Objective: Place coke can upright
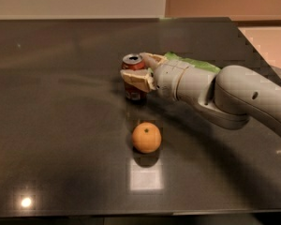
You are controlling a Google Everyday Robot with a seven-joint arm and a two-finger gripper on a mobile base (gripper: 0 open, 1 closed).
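Observation:
The coke can (132, 93) is red with a silver top and stands upright on the dark table (61, 125), left of centre. My gripper (134, 67) reaches in from the right and is opening around the can's upper half. One beige finger (136, 79) crosses the can's front and the other (151, 60) lies behind its top. The can's base rests on the table.
A round orange (146, 137) lies just in front of the can, a little to the right. A green snack bag (196, 62) shows behind my wrist. The table's right edge (253, 50) runs diagonally behind my arm.

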